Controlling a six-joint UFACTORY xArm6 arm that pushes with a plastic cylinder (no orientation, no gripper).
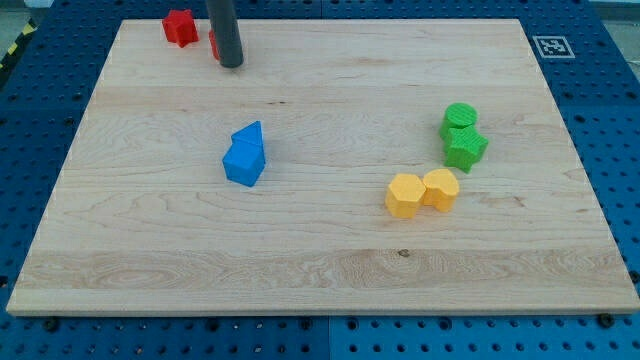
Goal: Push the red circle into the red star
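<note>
Board: wooden board on blue pegboard.
My tip: bare rod, holding nothing.
Red circle: touching it, mostly hidden behind.
Red star: just left.

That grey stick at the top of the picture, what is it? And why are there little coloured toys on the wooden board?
The stick is a dark rod on the end of a robot arm. It has no claw, so it holds nothing; it only pushes things by sliding its tip along the board. There is just one picture, from a camera looking down at the pale wooden board from the front.

On the board lie small plastic blocks. At the view's top left sits a red star-like block. A second red block peeks out just left of the rod, mostly hidden, so its shape is hard to tell. In the middle are two blue blocks touching. On the right are two green blocks and two yellow blocks.
</note>
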